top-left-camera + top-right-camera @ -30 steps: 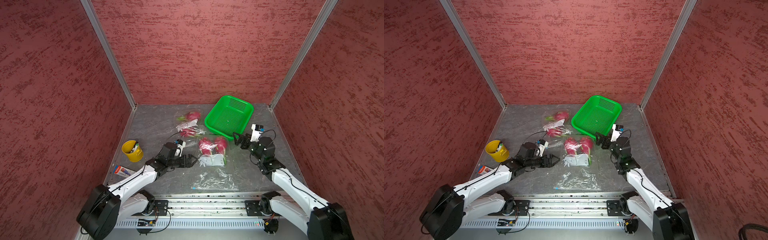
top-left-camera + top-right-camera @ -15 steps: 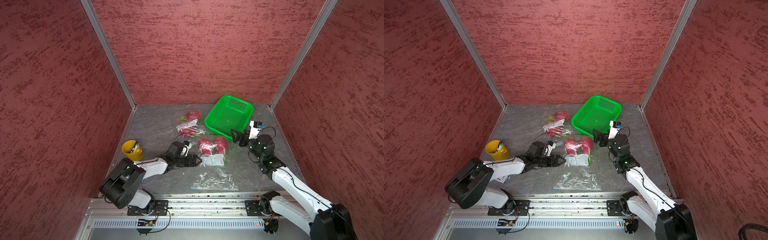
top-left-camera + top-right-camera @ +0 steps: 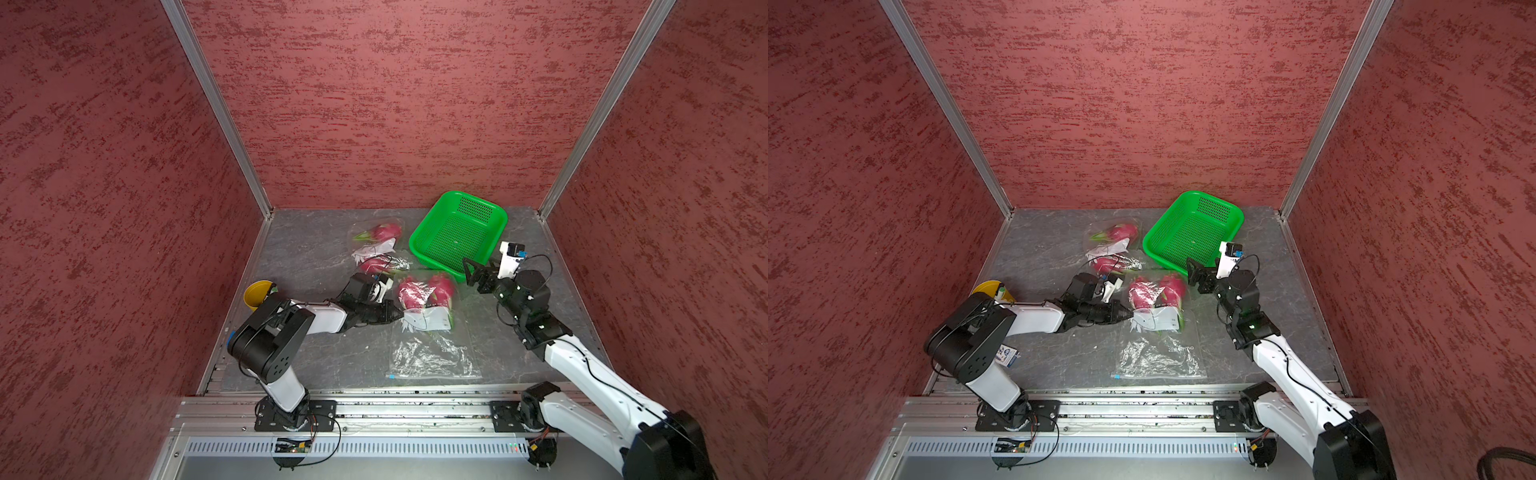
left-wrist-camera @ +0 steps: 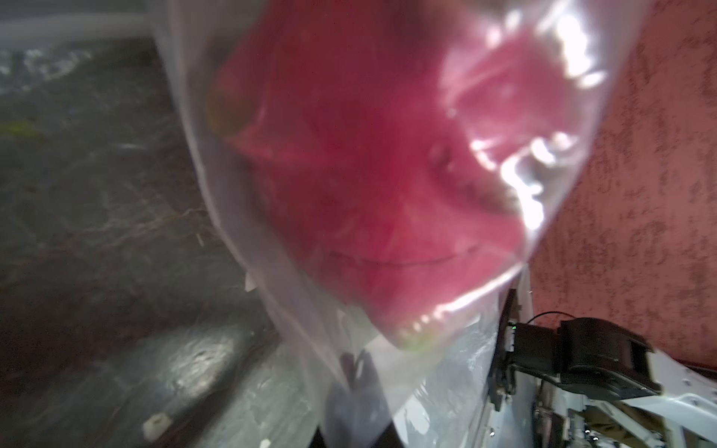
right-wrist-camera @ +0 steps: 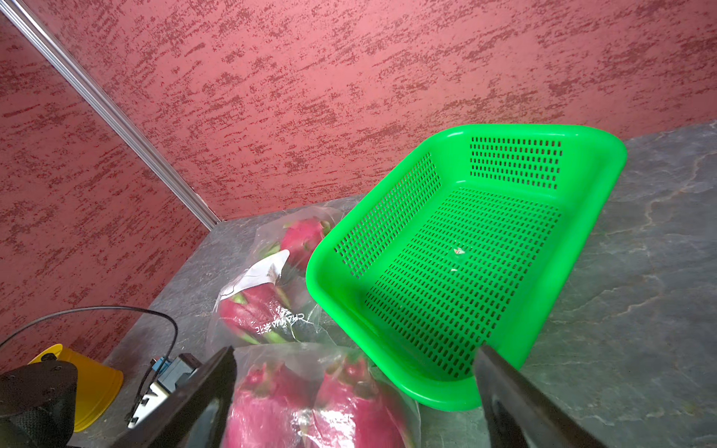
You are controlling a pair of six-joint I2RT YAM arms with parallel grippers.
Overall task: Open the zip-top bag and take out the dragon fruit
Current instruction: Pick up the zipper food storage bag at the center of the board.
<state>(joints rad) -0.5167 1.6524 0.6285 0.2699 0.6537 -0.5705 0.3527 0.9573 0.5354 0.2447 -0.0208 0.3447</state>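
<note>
Step in hand looked like securing the zip-top bag: left pincer sat clamped on its side edge, two dragon fruit lay inside on the surface, right pincer hung apart nearby; next probably needed a counter-grip.

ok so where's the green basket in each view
in a top view: green basket just right of centre
in a top view: basket near centre
left wrist: not in it
right wrist: basket fills much of the picture
shared landmark: bag of two dragon fruit at its near corner
</note>
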